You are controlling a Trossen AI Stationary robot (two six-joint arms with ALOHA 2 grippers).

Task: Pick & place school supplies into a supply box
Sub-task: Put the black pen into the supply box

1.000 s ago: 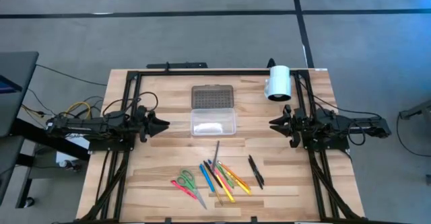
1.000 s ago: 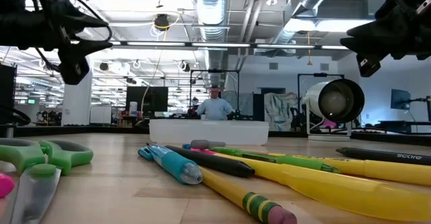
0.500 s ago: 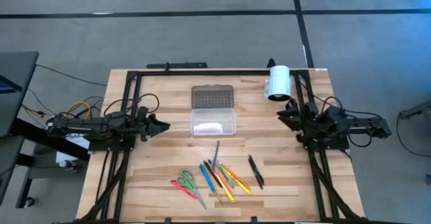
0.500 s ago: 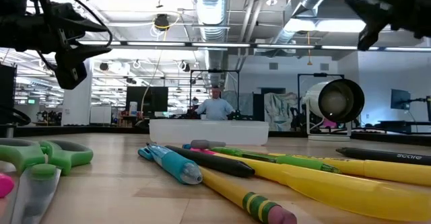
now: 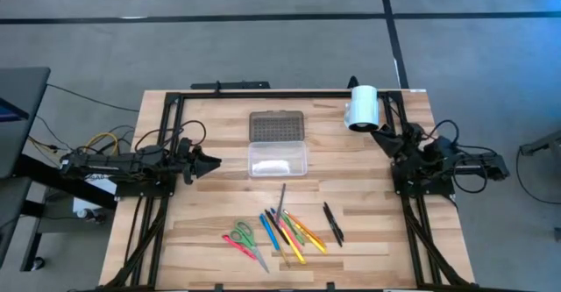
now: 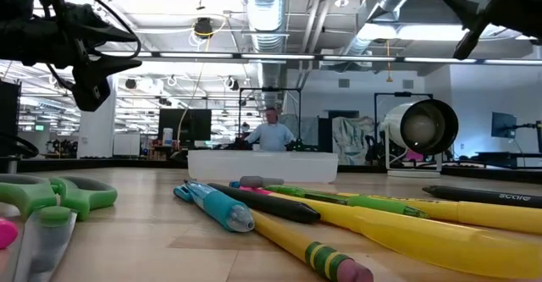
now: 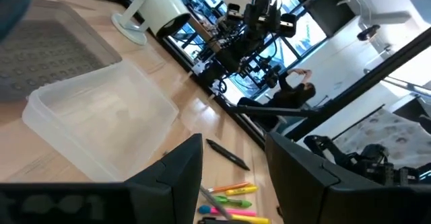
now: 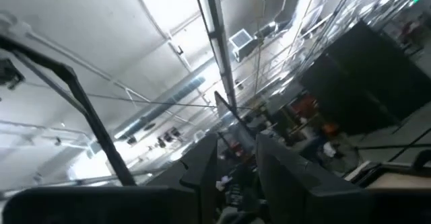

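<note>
High view lays out the whole table (image 5: 210, 231): the clear supply box (image 5: 278, 160) sits at the middle with its grey dotted lid (image 5: 277, 125) lying just behind it, touching its far edge, and a white cylinder (image 5: 361, 108) stands near the far right corner. The school supplies lie apart from the box toward the near edge: green-handled scissors (image 5: 243, 238) at the left of the cluster, a fan of blue, orange, yellow, pink and green pens (image 5: 287, 231) in the middle, and a black marker (image 5: 333, 223) alone at the right. The left gripper (image 5: 210, 161) hovers over the table's left side, pointing at the box; the right gripper (image 5: 384, 136) is over the right side, angled up toward the cylinder. Whether either is holding anything is plainer elsewhere: the left wrist view shows its two dark fingers (image 7: 176, 173) parted with nothing between them, looking past them at the box (image 7: 101, 126), the lid (image 7: 47, 56) and the marker (image 7: 227, 154). The right wrist view shows only a bit of the table's edge, with ceiling pipes, lights and the cluttered room beyond its fingers (image 8: 202, 163), which stand slightly apart and empty. Low view, level with the tabletop, shows the scissors handles (image 6: 59, 193), a blue pen (image 6: 216, 206) and a yellow pencil (image 6: 296, 246) close up, the box (image 6: 262, 165) behind them, and a person in the room beyond.
</note>
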